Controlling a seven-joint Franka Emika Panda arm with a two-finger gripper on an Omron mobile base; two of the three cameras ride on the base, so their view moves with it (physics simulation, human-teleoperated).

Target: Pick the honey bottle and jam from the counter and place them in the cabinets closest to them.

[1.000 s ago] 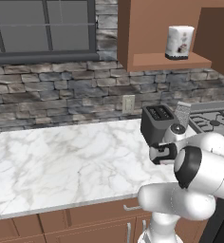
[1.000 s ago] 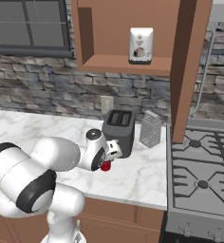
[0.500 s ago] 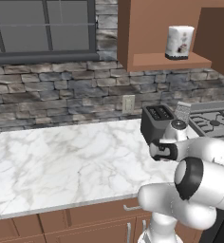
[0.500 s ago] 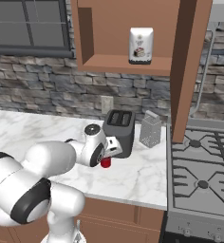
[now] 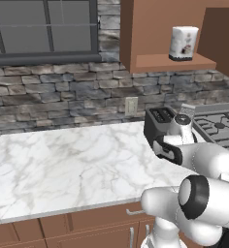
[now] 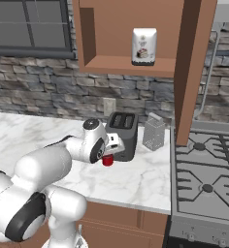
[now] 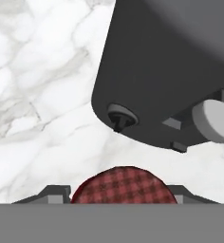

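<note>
1. Here you see the tool point(image 6: 108, 154) low over the long white marble desk point(image 6: 136, 179) with grey veins, right in front of the dark grey toaster point(image 6: 122, 135).
2. The small red jam jar point(image 6: 107, 160) is held just above the desk, just beside the front of the toaster. In the hand view its red checked lid point(image 7: 124, 186) lies between the two dark finger tips point(image 7: 54, 193), one tip at each side of it.
3. The tips already press on the jar.
4. In the left base view the white arm point(image 5: 204, 160) covers the jar, and you see the toaster point(image 5: 160, 123) behind the wrist.
5. Right of the toaster a grey metal grater point(image 6: 154, 131) stands upright on the desk, near the stove point(image 6: 206, 169).
6. Above, the reddish-brown wooden wall cabinet point(image 6: 136, 29) is open at the front, and a white labelled canister point(image 6: 144, 46) stands on its wooden shelf point(image 6: 131, 65).
</note>
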